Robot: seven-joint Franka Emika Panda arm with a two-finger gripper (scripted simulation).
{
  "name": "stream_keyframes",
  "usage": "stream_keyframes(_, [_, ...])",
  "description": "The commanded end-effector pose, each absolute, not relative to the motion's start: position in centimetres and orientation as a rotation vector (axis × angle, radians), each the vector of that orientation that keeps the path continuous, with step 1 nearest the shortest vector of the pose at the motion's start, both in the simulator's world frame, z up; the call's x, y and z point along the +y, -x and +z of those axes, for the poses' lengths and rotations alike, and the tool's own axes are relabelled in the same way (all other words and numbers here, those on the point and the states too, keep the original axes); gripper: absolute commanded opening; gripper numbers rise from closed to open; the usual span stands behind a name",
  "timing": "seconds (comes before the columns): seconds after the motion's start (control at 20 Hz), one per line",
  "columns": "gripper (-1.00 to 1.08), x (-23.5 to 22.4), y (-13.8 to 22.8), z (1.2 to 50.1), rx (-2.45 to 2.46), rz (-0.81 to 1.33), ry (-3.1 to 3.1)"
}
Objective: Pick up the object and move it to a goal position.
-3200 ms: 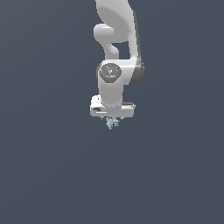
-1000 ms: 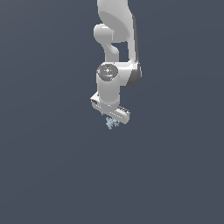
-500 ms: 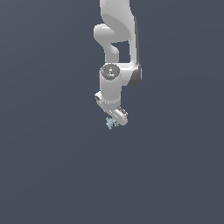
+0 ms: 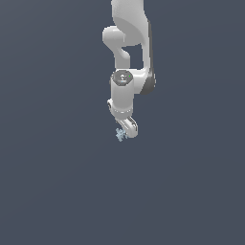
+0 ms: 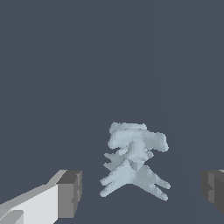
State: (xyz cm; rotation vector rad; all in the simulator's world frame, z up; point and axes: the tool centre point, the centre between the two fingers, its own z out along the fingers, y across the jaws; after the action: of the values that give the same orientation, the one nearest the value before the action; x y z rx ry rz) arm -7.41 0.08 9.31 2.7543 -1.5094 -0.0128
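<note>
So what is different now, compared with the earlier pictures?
The gripper has turned about its vertical axis: its wide face, once toward the exterior camera, now shows edge-on. Nothing was gripped; the fingers stand apart around the object. The object stayed in place.

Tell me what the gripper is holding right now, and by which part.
Nothing is held. The gripper is open, its jaws apart on either side of the pale-blue spiky object, touching neither side.

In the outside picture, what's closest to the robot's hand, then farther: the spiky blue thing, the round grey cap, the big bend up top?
From the hand:
1. Spiky blue thing, right at its fingertips.
2. Round grey cap, above on the wrist.
3. Big bend, highest up the arm.
</note>
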Motion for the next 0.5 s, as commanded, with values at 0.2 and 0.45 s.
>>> stream_keyframes(0.2, [1.00, 0.15, 7.68, 9.13, -1.587, -0.001, -2.711])
stream_keyframes(0.45, [1.00, 0.16, 7.69, 9.09, -1.589, -0.001, -2.710])
